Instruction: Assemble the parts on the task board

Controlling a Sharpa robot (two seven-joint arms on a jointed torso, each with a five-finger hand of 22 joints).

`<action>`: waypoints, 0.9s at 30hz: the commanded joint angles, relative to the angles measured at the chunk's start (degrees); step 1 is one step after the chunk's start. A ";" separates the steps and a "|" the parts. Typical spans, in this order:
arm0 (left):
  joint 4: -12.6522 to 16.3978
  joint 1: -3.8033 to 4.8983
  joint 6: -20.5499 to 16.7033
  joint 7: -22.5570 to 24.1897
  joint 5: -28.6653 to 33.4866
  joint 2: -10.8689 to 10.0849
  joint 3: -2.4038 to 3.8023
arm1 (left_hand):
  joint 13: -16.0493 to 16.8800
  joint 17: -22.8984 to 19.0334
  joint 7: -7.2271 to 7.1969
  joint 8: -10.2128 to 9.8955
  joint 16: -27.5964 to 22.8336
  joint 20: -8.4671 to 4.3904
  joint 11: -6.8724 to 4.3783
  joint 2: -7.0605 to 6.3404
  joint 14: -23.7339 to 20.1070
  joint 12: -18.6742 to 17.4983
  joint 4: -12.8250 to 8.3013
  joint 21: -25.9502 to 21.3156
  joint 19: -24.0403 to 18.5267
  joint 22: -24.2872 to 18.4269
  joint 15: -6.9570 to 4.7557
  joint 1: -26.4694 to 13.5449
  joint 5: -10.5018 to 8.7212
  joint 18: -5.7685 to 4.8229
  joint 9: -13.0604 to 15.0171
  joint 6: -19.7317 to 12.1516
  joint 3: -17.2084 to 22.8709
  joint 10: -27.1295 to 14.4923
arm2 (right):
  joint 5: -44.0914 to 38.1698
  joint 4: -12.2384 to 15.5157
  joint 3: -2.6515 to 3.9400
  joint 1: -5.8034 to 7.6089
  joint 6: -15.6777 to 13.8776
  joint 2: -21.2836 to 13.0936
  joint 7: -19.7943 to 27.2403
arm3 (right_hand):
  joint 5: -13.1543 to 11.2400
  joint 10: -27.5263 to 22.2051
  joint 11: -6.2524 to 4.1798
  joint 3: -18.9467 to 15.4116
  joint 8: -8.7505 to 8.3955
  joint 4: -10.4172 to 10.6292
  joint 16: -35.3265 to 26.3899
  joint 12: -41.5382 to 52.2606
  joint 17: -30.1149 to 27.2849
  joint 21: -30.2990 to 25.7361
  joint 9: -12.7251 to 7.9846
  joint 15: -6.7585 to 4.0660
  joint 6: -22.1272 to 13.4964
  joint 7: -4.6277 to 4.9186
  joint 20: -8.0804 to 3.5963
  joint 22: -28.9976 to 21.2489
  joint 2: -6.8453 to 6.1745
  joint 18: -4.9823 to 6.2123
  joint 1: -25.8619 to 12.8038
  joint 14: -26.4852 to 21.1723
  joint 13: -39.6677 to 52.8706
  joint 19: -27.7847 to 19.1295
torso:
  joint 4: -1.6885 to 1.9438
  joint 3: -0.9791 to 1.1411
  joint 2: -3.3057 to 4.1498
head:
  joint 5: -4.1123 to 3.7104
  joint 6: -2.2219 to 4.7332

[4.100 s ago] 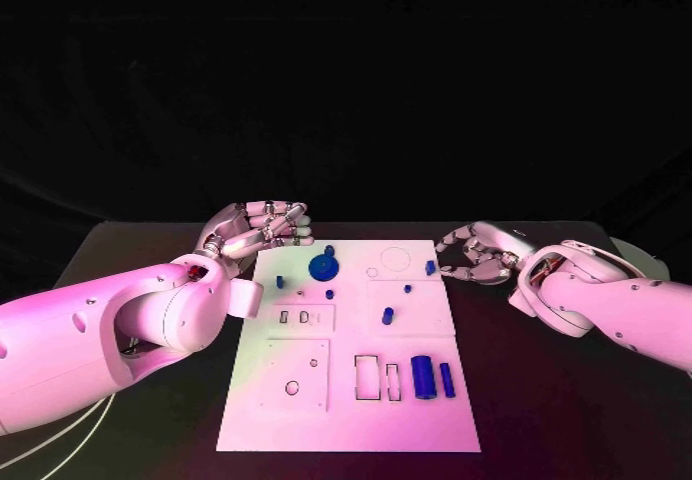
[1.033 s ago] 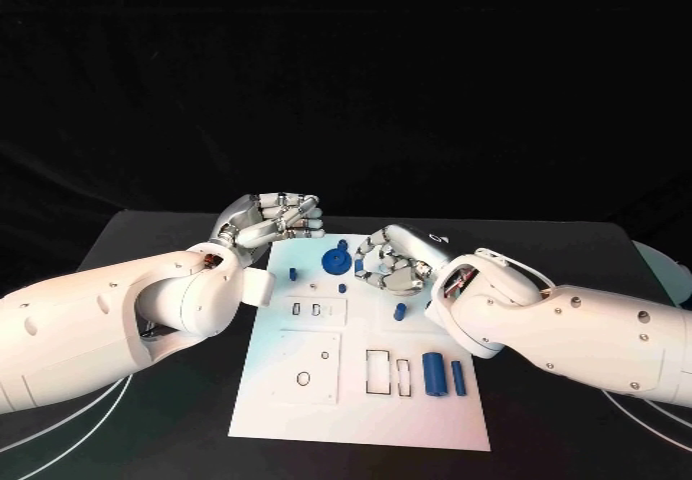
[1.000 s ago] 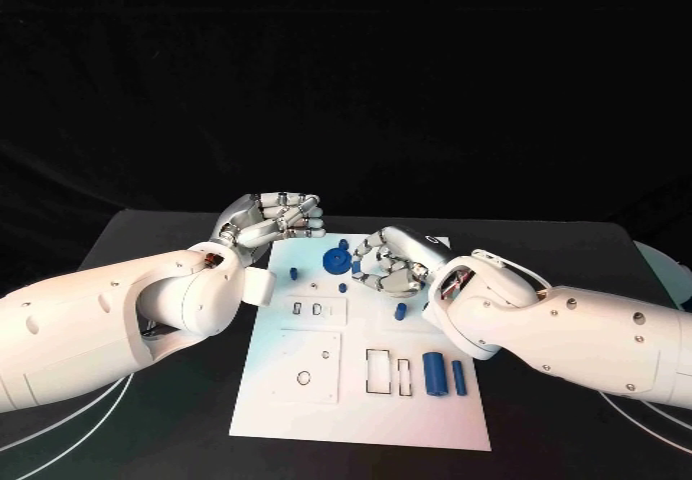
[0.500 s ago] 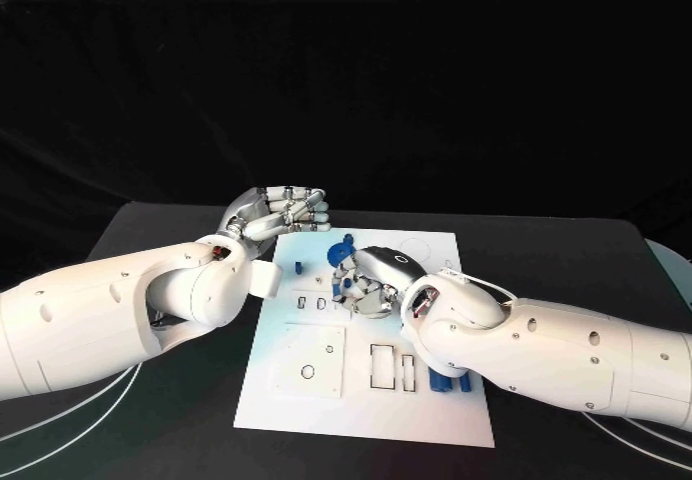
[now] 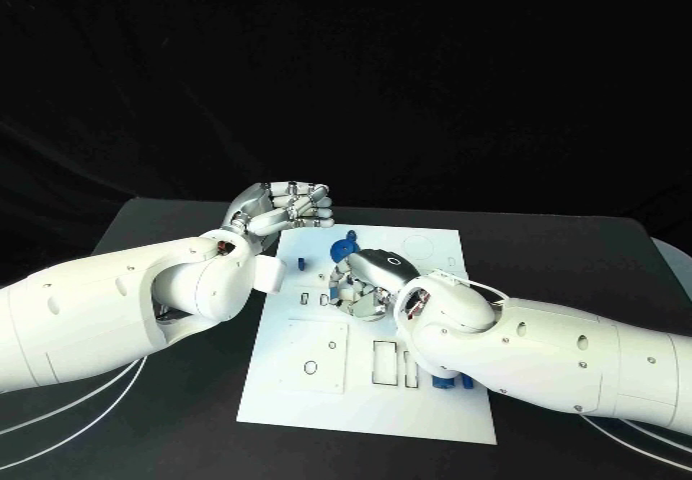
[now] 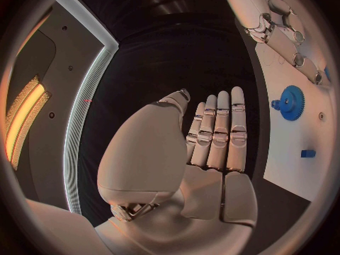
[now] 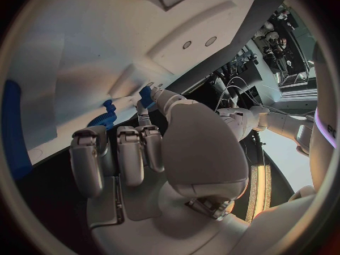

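Observation:
The white task board lies in the middle of the black table. My right hand hangs low over its far half, just near of the blue gear. In the right wrist view the thumb and one finger meet on a small blue part beside the gear, while the other fingers stay curled. My left hand hovers off the board's far left corner with its fingers curled in and nothing in them; its wrist view shows the fingers side by side and the gear.
A small blue peg stands near the board's far left edge. Blue cylinders lie on the board's near right part, partly hidden under my right forearm. Rectangular slots and round holes mark the board's near half.
My right arm has swung in from the board's right side onto its far middle, and the hand has risen a little, carrying the small blue part. The left hand has stayed by the far left corner.

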 commanded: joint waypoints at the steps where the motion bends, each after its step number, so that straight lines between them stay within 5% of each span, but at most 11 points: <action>1: 0.09 0.05 0.10 0.49 -0.24 0.13 0.04 | -0.02 0.10 0.45 -0.19 -0.31 0.22 0.04 -0.09 -0.22 -0.13 0.06 -0.29 0.16 -0.09 0.26 -0.41 -0.36 0.73 -0.07 -0.06 0.22 -0.36 | -1.77 -0.35 -0.05 -0.11 1.52 0.20 -0.97 | 0.20 1.03 -0.34 0.12 2.59 0.32 0.31 0.09 15.08 0.26 2.98 -0.37 1.54 -1.40 -0.27 15.05 0.19 -0.40 -0.56 6.18 8.89 6.07 | 0.05 0.00 -0.01 | 0.05 -0.10; 14: 0.09 0.05 0.21 0.36 -0.24 0.09 0.04 | -0.02 0.12 0.44 -0.19 -0.33 0.23 0.04 -0.09 -0.23 -0.12 0.04 -0.32 0.12 -0.10 0.27 -0.44 -0.35 0.72 -0.07 -0.05 0.23 -0.34 | -1.81 -1.15 -0.19 -0.26 2.76 0.65 -0.77 | -0.07 0.74 -0.25 0.07 2.52 0.40 0.31 -0.23 15.08 0.26 2.96 -0.34 0.92 -1.24 -0.30 15.05 -0.26 -0.40 -1.06 6.18 8.57 6.07 | 0.06 -0.04 -0.02 | 0.15 -0.27; 27: 0.08 0.05 0.29 0.30 -0.24 0.03 0.04 | -0.01 0.17 0.44 -0.21 -0.38 0.25 0.03 -0.10 -0.23 -0.12 0.01 -0.36 0.06 -0.12 0.28 -0.48 -0.34 0.72 -0.07 -0.03 0.26 -0.35 | -1.70 -1.50 -0.33 -0.30 3.50 0.85 -0.93 | -0.74 -0.35 0.82 0.30 1.24 0.81 0.28 -1.32 14.96 0.26 2.32 0.50 -1.86 0.04 0.27 15.05 -1.10 -0.40 -2.27 6.15 7.51 6.07 | 0.00 -0.03 -0.05 | 0.25 -0.32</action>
